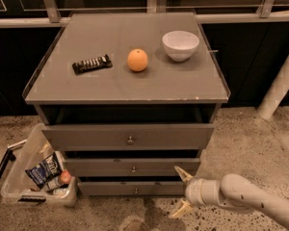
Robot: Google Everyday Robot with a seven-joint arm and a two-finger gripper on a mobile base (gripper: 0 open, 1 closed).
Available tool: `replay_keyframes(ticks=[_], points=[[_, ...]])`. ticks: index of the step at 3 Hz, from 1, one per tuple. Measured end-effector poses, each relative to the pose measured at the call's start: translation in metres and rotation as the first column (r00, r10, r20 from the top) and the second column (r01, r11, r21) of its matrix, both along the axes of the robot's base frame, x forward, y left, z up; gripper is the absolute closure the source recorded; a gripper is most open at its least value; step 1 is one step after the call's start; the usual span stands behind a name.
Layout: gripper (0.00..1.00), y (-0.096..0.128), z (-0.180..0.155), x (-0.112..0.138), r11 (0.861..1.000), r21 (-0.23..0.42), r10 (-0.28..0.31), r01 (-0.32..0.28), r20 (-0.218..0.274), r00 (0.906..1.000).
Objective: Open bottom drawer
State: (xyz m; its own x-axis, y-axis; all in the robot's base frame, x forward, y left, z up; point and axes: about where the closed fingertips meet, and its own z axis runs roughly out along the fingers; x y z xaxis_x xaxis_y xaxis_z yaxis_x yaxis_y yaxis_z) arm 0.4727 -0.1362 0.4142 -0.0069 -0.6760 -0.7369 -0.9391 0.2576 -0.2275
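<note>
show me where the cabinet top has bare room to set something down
The front strip of the cabinet top, between its front edge and the row of dark bar, orange and white bowl, is bare. That middle row is crowded. The open gripper sits low, by the bottom drawer's right end.

3 drawers counted in bench [125,88]: top drawer [86,137], middle drawer [96,167], bottom drawer [106,189] | 3 knobs [130,140] | 1 orange [137,60] | 1 bowl [180,45] | 1 dark bar [91,63] | 1 bin [19,174] | 1 gripper [174,192], fingers spread, at bottom drawer's right end
</note>
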Motion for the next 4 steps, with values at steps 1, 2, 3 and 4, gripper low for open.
replay_keyframes(ticks=[1,2,3,4], points=[[0.00,0.018,-0.024,-0.001,1.000,-0.006,0.012,-0.012,0.003,0.9999],[0.00,0.028,-0.049,0.005,1.000,-0.030,0.001,0.000,0.018,0.9998],[0.00,0.034,-0.078,0.013,0.998,-0.054,-0.018,0.020,0.039,0.9991],[0.00,0.035,-0.108,0.021,0.994,-0.108,-0.029,0.034,0.046,0.9985]])
